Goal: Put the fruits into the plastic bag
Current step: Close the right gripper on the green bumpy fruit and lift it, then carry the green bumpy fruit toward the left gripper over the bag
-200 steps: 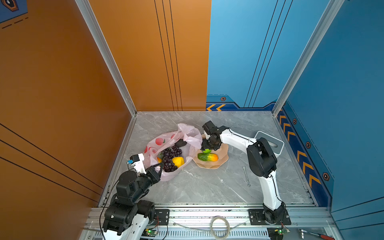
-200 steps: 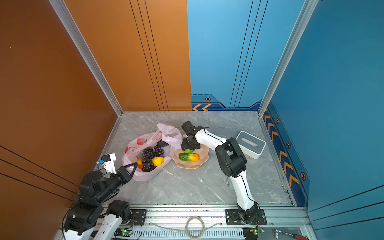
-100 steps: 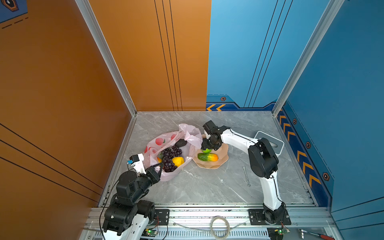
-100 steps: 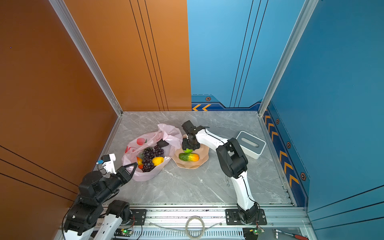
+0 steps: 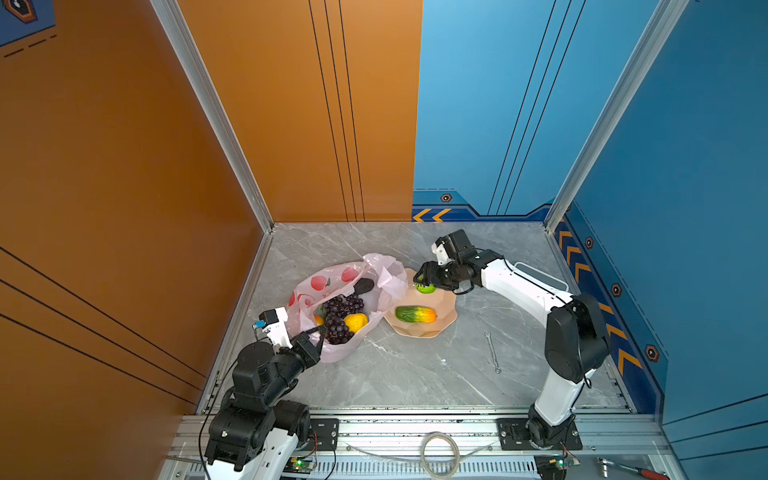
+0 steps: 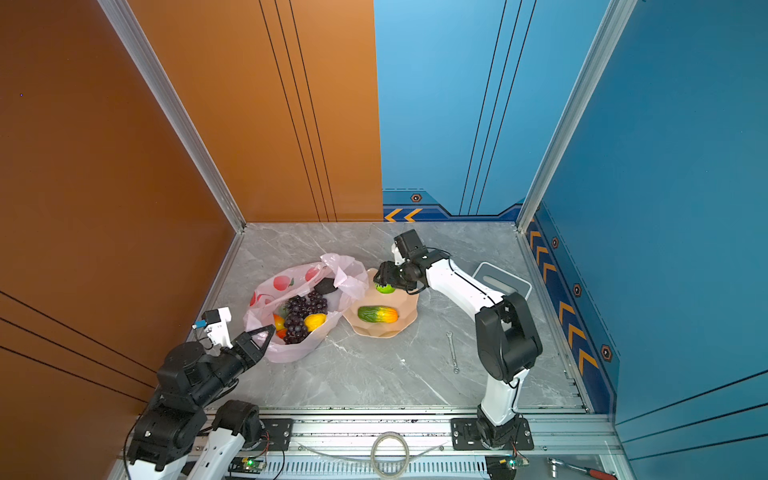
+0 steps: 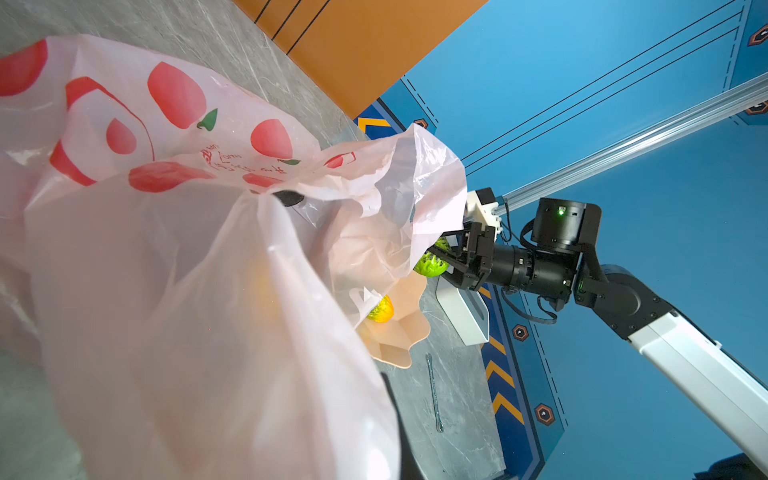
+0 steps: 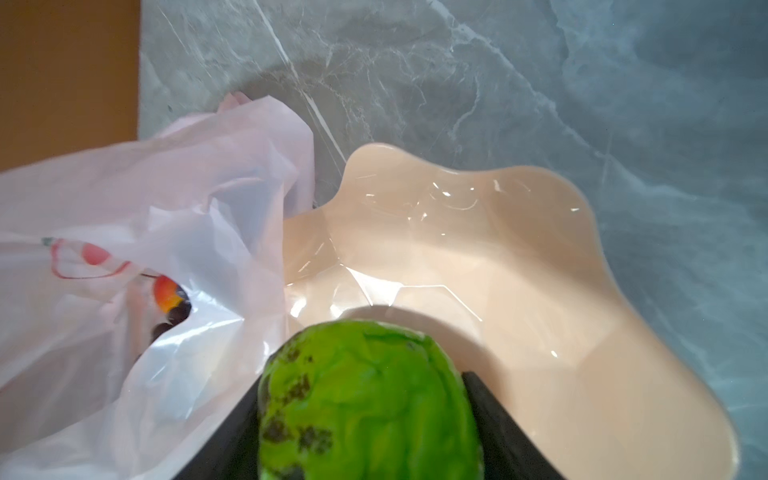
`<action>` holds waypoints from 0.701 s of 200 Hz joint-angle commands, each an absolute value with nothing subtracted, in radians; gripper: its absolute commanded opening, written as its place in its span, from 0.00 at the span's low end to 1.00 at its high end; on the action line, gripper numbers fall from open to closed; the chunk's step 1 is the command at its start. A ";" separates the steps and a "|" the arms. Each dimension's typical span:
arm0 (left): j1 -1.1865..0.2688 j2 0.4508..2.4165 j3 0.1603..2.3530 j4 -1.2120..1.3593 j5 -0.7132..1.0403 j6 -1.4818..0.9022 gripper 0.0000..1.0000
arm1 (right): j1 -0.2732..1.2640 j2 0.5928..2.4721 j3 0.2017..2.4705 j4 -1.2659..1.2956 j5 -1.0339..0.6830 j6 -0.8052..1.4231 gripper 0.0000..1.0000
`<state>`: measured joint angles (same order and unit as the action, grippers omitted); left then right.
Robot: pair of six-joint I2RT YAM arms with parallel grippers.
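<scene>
Now the right gripper [image 5: 424, 281] clamps the bumpy green ball [image 5: 427, 288] over the peach bowl [image 5: 419, 332], mid-worktop [image 5: 415, 374]. The left gripper [image 5: 319, 333] is pinched shut on the near rim of the plastic bag [image 5: 320, 282], by the worktop's left edge.

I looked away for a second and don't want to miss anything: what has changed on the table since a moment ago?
The right claw narrowed its jaws onto the green ball in the bowl and now grips it; its arm has lifted the ball. Unchanged: the left claw stays shut on the edge of the bag, and the oblong fruit lies in the bowl.
</scene>
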<state>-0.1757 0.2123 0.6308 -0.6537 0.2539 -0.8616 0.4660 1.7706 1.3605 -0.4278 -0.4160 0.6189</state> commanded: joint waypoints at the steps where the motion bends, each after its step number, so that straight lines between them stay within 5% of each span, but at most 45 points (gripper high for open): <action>1: -0.167 0.210 0.646 -0.630 0.249 -0.869 0.00 | 0.413 1.698 1.252 -0.176 -0.628 0.809 0.62; 72: -0.167 0.199 0.635 -0.625 0.254 -0.880 0.00 | 0.344 1.547 1.043 0.363 -0.835 1.229 0.62; 140: -0.167 0.197 0.632 -0.623 0.254 -0.887 0.00 | 0.421 1.635 1.054 1.002 -0.851 1.714 0.62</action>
<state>-0.1757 0.2092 0.6304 -0.6460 0.2539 -0.8837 0.3771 1.5871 1.0344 0.6704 -0.8280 1.4799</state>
